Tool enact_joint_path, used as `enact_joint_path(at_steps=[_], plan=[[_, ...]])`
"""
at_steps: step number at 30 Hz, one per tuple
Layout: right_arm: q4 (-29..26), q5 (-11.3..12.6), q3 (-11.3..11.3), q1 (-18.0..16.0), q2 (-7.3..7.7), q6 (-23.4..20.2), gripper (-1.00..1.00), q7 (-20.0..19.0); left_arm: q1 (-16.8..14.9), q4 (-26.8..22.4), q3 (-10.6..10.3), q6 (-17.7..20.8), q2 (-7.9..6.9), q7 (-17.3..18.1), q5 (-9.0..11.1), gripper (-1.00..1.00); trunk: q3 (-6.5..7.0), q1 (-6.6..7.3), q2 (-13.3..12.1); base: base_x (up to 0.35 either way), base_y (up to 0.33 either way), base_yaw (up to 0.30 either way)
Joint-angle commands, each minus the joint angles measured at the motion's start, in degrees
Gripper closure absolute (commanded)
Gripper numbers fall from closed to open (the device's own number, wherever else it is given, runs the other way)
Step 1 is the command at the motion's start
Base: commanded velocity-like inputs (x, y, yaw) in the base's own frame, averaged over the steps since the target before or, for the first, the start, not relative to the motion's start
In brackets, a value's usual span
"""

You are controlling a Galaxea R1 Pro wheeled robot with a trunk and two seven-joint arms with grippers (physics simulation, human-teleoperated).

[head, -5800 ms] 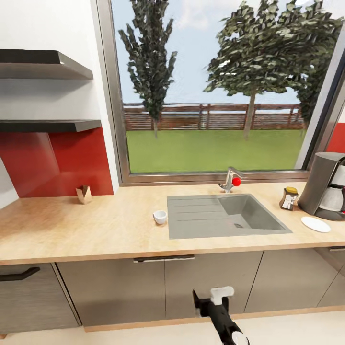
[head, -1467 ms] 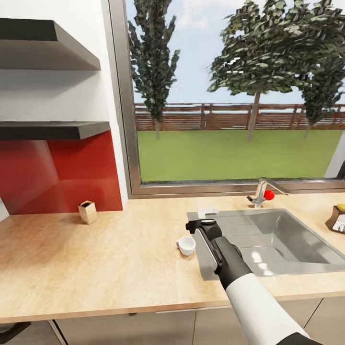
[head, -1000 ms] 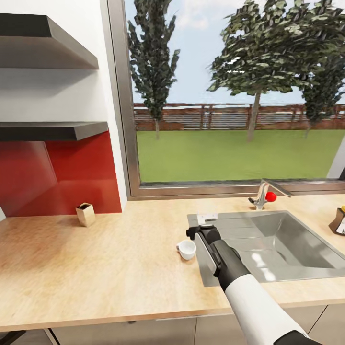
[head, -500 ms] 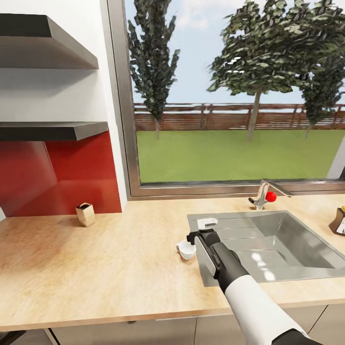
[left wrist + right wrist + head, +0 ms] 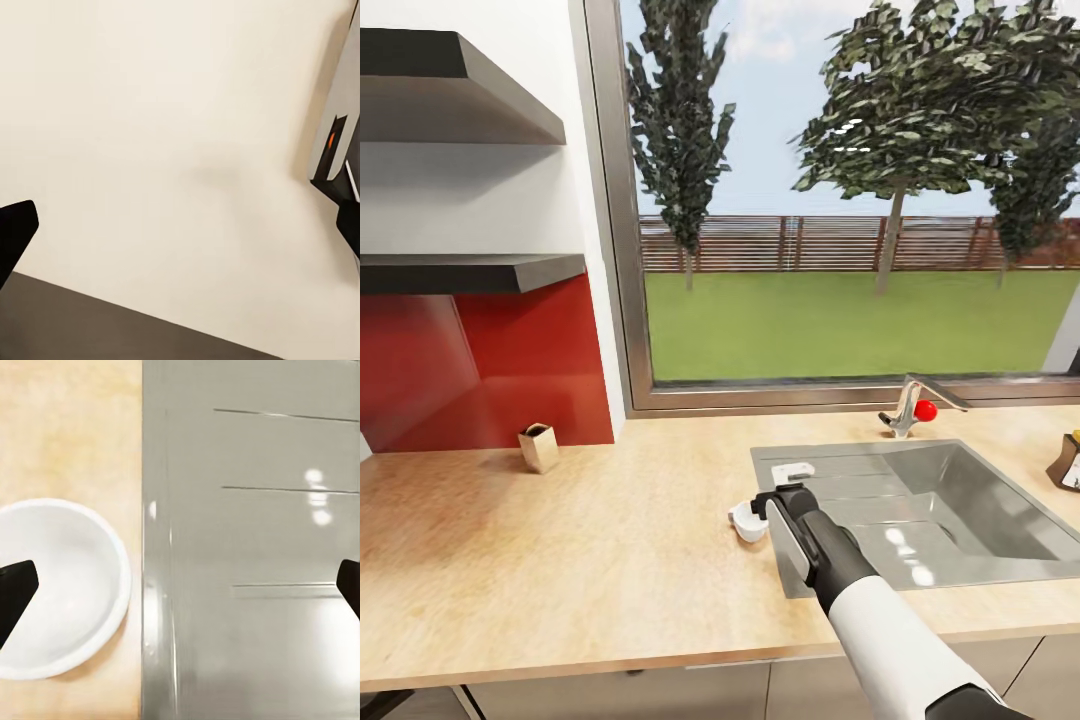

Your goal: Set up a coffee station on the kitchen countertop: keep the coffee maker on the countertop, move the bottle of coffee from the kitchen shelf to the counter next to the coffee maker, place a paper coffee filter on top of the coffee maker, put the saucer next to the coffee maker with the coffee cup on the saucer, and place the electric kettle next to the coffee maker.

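Lower centre of the head view: the right gripper (image 5: 772, 488) hangs over the cup (image 5: 747, 522), fingers spread wide, grasping nothing. The cup sits on the countertop (image 5: 560, 540) just beside the sink (image 5: 920, 500). The grip looks off-centre; closing now could knock the cup over. Left gripper: can't tell.

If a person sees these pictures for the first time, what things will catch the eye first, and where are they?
The right arm reaches over the countertop, its gripper hanging above the small white coffee cup that stands just beside the grey sink. Behind, a big window shows green lawn and trees, with a red wall panel and dark shelves at the left. A tap with a red knob stands behind the sink.
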State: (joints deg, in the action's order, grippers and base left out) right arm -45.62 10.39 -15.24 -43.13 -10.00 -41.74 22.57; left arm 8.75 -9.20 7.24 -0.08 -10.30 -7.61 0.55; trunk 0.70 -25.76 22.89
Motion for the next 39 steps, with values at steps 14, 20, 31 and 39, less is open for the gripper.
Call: enact_joint_path(at_steps=[14, 20, 31, 39], plan=[[1.9, 0.7, -0.2, 0.0, 0.0, -0.1, -1.0, 0.5, 0.1, -0.1, 0.3, 0.0, -0.03, 0.0, 0.1, -1.0, -0.01, -0.02, 0.0, 0.0, 0.0, 0.0], [2.2, 0.6, -0.2, 0.0, 0.0, -0.1, -1.0, 0.5, 0.1, -0.1, 0.3, 0.0, 0.02, 0.0, 0.1, -1.0, -0.01, -0.02, 0.0, 0.013, 0.0, 0.0], [2.2, 0.6, -0.1, 0.0, 0.0, -0.1, -1.0, 0.5, 0.1, 1.0, 0.2, -0.1, 0.1, -0.1, 0.1, -1.0, -0.01, -0.02, 0.0, 0.014, 0.0, 0.0], [2.2, 0.6, -0.1, 0.0, 0.0, -0.1, -1.0, 0.5, 0.1, 1.2, 0.3, -0.1, 0.11, -0.1, 0.1, -1.0, -0.01, -0.02, 0.0, 0.096, 0.084, 0.0]])
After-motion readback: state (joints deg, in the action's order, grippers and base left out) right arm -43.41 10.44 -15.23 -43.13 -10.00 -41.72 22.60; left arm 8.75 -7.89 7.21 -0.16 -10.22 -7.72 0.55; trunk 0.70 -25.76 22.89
